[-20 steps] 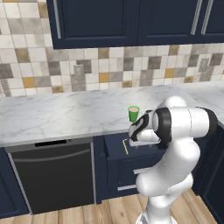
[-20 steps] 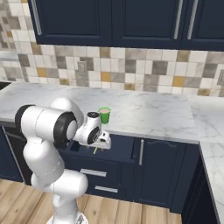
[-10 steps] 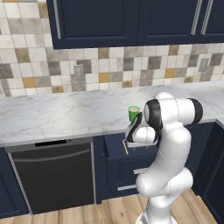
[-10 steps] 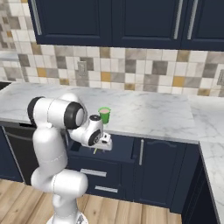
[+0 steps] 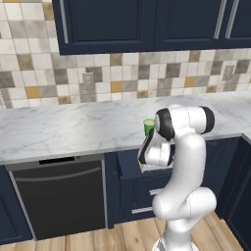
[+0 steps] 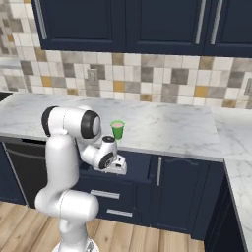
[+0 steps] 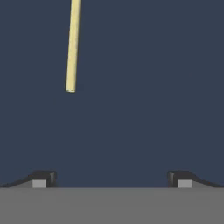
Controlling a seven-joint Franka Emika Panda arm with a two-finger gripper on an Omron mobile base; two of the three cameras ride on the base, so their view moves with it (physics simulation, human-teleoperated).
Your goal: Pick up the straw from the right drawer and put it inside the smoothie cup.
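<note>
Fingers point(image 7: 43, 178) spread, grasping nothing | 1 straw point(image 7: 72, 46) on drawer point(image 7: 144, 87) floor, ahead of fingers | 1 cup point(image 6: 117, 130) on counter point(image 6: 167, 128) above drawer

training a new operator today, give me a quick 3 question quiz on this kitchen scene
1. True or false: the gripper is shut on the straw.
2. Where does the smoothie cup stand? A) on the counter B) inside the right drawer C) on the floor
3. Fill in: in the hand view, the straw lies on the drawer's dark ____.

Key: 1 false, its jaws are open and apart from the straw; 2 A; 3 bottom.
</note>
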